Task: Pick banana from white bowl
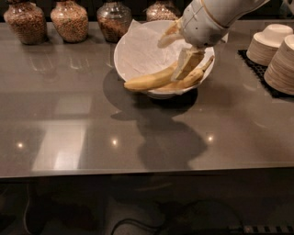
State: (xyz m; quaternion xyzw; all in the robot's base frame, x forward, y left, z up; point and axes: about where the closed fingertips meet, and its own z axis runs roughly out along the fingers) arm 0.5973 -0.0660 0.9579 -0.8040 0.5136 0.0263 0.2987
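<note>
Gripper (186, 65) hangs over white bowl (118, 64); banana (149, 81) lies crosswise, tip left.

The dark, glossy surface (92, 137) carries a white bowl (120, 55) a little right of its middle, toward the back. Four glass jars stand in a row along the far edge: one (26, 20) at the left, a second (69, 19) beside it, a third (112, 18) and a fourth (163, 10) behind the bowl. At the right edge a black mat (257, 69) holds stacks of small bowls (266, 41). The gripper (186, 66) hangs above the white bowl.
</note>
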